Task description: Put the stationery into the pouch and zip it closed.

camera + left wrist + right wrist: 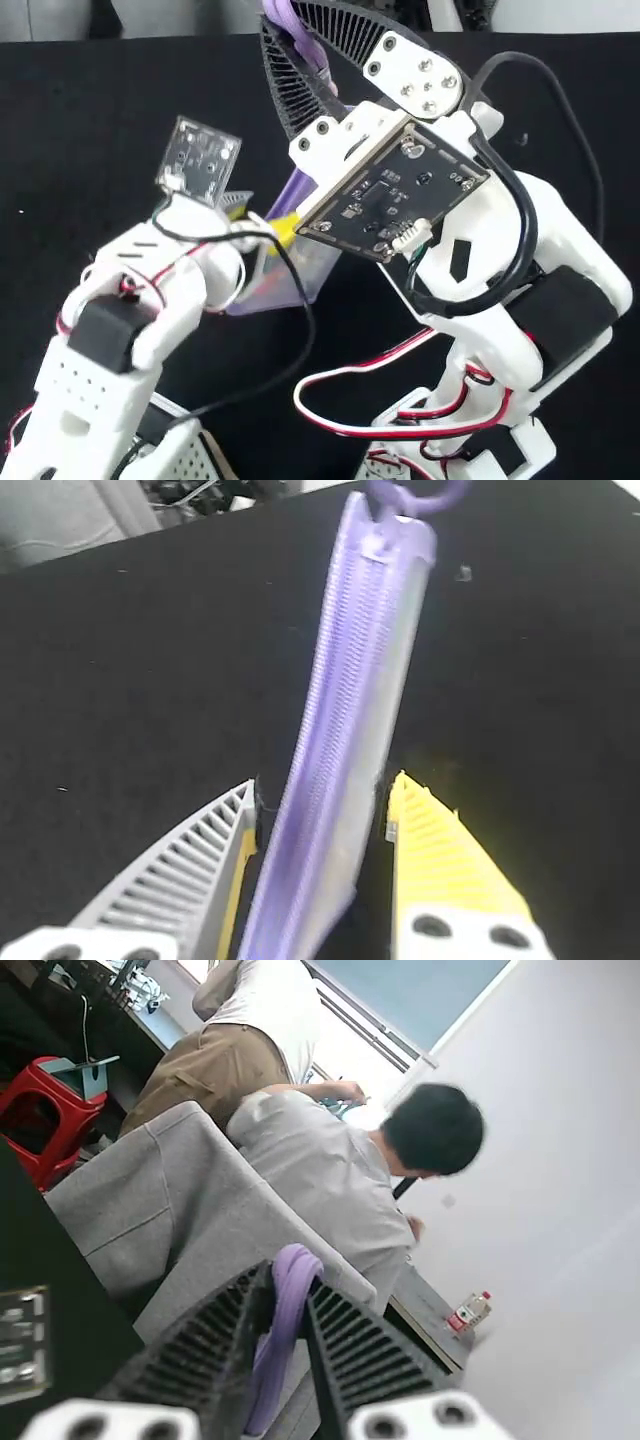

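Purple and translucent, the pouch [350, 710] hangs taut above the black surface [120, 680]. The left tool [325, 785] is open around its lower end, and the right tool [288, 1282] pinches the pull loop [293, 1260], probably so the zip can run shut.

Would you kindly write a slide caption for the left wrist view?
Left gripper is open around the purple pouch edge-on over the black table, ring at its far end.

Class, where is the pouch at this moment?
The pouch hangs from the right gripper over the black table: the left gripper is open around one end, the right gripper clamps its purple loop.
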Robot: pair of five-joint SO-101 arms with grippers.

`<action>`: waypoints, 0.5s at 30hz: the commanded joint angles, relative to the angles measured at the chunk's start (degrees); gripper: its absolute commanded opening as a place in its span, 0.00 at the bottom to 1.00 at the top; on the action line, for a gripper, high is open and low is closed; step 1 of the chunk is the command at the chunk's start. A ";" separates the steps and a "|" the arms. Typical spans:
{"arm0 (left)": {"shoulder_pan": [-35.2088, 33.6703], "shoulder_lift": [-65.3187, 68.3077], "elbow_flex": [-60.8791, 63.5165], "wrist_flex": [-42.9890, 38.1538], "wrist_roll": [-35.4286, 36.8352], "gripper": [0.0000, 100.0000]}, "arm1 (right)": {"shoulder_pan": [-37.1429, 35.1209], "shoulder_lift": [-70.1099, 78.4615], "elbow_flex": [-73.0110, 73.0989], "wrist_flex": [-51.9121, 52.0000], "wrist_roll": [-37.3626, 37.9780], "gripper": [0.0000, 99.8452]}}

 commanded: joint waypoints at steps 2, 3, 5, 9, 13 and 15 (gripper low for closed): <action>-1.19 4.48 -0.13 -3.43 -2.55 0.22 | -1.58 -0.48 -1.71 0.44 0.35 0.01; -1.10 5.10 0.04 -3.96 -2.99 0.22 | -1.58 -0.48 -1.71 0.44 0.35 0.01; -1.10 6.24 -0.04 -4.66 -3.60 0.22 | -1.58 -0.48 -1.71 0.44 0.35 0.01; -0.13 7.12 0.48 -5.80 -4.84 0.22 | -1.58 -0.48 -1.71 0.44 0.35 0.01; 2.95 7.21 3.56 -7.12 -7.12 0.21 | -1.58 -0.48 -1.71 0.44 0.35 0.01; 4.00 7.21 5.93 -8.79 -7.38 0.21 | -1.58 -0.57 -1.71 0.44 0.35 0.01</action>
